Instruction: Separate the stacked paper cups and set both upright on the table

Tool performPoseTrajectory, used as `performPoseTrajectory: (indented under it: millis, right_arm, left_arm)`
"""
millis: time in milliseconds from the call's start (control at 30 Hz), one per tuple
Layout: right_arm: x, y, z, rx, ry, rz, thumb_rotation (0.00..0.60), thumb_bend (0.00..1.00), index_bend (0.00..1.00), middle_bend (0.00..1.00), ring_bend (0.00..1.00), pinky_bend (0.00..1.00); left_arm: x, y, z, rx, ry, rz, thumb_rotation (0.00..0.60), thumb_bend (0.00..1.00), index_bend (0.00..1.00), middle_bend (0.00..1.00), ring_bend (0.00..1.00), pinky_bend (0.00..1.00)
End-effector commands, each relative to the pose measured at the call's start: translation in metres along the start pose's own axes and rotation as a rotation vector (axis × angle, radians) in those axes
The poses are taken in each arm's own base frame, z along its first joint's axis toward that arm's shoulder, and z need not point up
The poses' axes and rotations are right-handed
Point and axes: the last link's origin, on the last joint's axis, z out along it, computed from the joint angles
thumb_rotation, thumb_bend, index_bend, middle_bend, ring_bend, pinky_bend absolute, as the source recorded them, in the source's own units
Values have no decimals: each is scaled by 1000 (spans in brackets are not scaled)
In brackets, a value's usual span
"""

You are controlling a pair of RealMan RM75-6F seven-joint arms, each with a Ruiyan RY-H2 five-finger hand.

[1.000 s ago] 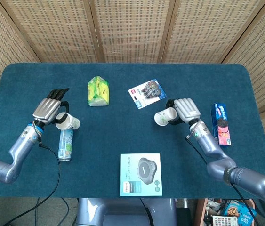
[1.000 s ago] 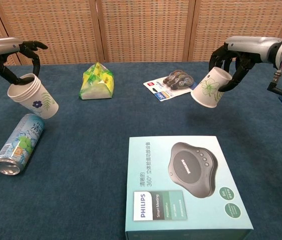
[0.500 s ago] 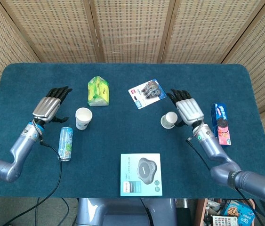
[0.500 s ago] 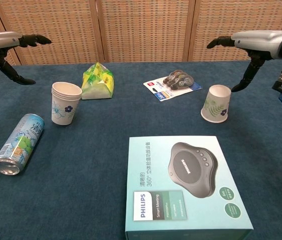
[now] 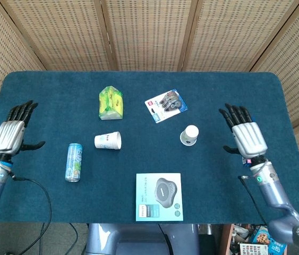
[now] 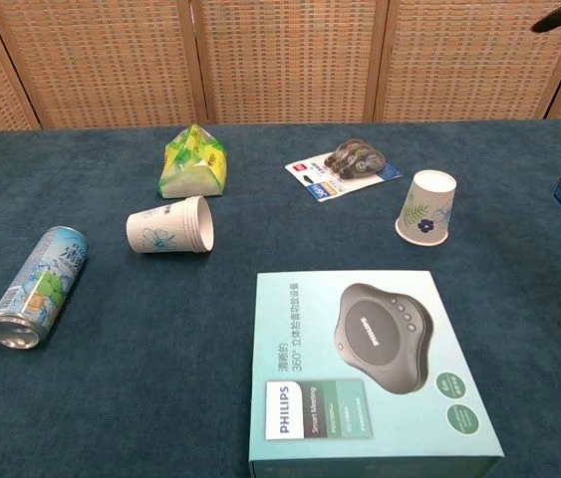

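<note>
Both hands, left hand point(image 5: 11, 136) and right hand point(image 5: 248, 139), are spread wide, holding nothing. The blue-flowered white paper cup point(image 6: 169, 225) lies tipped mid-table and could roll; the leaf-printed paper cup point(image 6: 426, 206) sits mouth-down, right.

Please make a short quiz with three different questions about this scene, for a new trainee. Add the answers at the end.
1. True or false: both paper cups stand with the mouth up on the table.
2. Multiple choice: how does the left cup lie? A) standing mouth up B) on its side, mouth toward the right of the chest view C) inside the other cup
3. Fill in: the left hand and the right hand are both ____ and hold nothing.

Key
1. False. The left cup lies on its side, and the right cup seems to rest base up.
2. B
3. open
</note>
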Motion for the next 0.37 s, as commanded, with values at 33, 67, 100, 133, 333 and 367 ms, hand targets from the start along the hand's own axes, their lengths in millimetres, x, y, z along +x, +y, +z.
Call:
performPoseTrajectory:
  millis: [33, 67, 100, 133, 333, 367]
  right_arm:
    - [-1, 22, -46, -32, 55, -8, 600, 0, 0, 0, 0, 0]
    - [-3, 25, -56, -44, 68, -10, 600, 0, 0, 0, 0, 0]
    - [-4, 27, -61, -49, 76, -12, 600, 0, 0, 0, 0, 0]
    - [-6, 30, -73, -60, 89, -21, 600, 0, 0, 0, 0, 0]
    - [-17, 29, -108, -69, 110, -39, 600, 0, 0, 0, 0, 0]
    - [-17, 29, -110, -70, 110, -40, 600, 0, 0, 0, 0, 0]
  left_arm:
    - [9, -20, -48, 107, 34, 8, 600, 171, 0, 0, 0, 0]
    - [10, -20, -59, 120, 40, 7, 600, 171, 0, 0, 0, 0]
    - [10, -20, -64, 123, 43, 10, 600, 171, 0, 0, 0, 0]
    - [12, -20, -76, 130, 54, 23, 600, 171, 0, 0, 0, 0]
    - [14, -10, -105, 108, 102, 25, 600, 171, 0, 0, 0, 0]
    - [13, -9, -107, 102, 104, 27, 600, 171, 0, 0, 0, 0]
